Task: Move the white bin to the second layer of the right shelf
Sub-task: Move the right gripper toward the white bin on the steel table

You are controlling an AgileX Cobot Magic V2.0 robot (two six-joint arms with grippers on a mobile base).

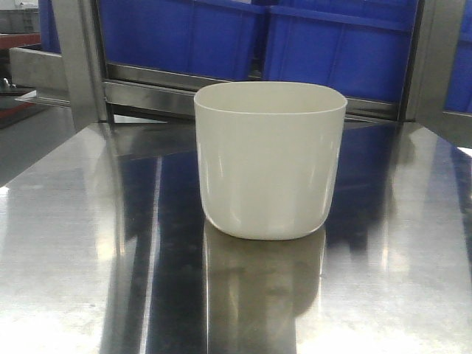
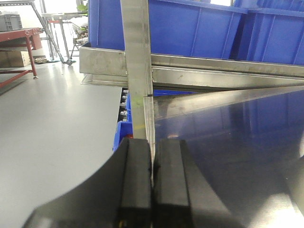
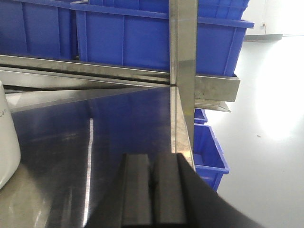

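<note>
The white bin (image 1: 270, 158) stands upright in the middle of the mirror-like steel tabletop (image 1: 81, 243), empty as far as its rim shows. Its side also shows at the left edge of the right wrist view, white bin (image 3: 7, 142). My left gripper (image 2: 152, 156) is shut with nothing between its black pads, hovering over the table's left edge. My right gripper (image 3: 152, 161) is shut and empty too, near the table's right edge, well to the right of the bin. Neither gripper appears in the front view. The right shelf second layer is out of view.
Blue crates (image 1: 335, 48) sit on a steel rack level (image 1: 147, 92) behind the table. Upright steel posts (image 2: 137, 71) (image 3: 183, 61) stand at the table's far corners. More blue crates (image 3: 209, 156) rest low on the floor to the right, and another blue crate (image 2: 122, 133) below left.
</note>
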